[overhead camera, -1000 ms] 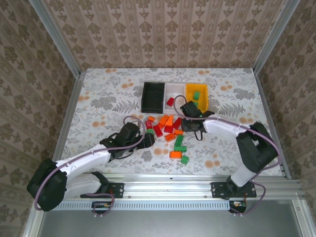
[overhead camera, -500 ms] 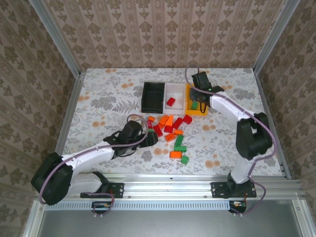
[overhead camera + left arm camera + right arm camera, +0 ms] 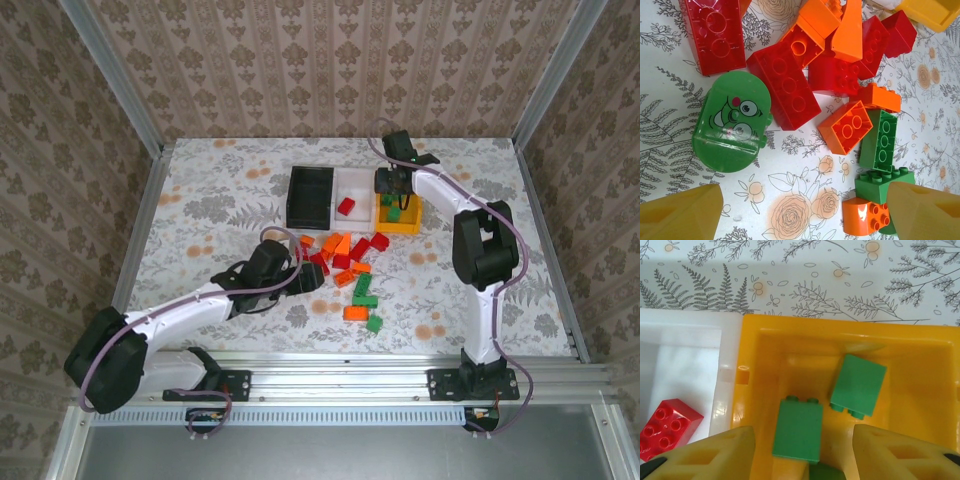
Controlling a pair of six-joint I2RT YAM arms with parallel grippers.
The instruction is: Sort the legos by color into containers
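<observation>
Right wrist: right fingers spread wide over the yellow bin.
A green brick lies in it between them, lower centre of frame.

The table has a white surface printed with grey ferns and orange flowers (the print is clear in both wrist views). Brown patterned wallpaper encloses it, with metal posts at the corners and a metal rail along the near edge.

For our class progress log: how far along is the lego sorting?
Done: green bricks lie in the yellow bin, one red brick in the white bin. In hand: nothing; right gripper open over the yellow bin, left gripper open over the pile. Left: that mixed pile.
</observation>
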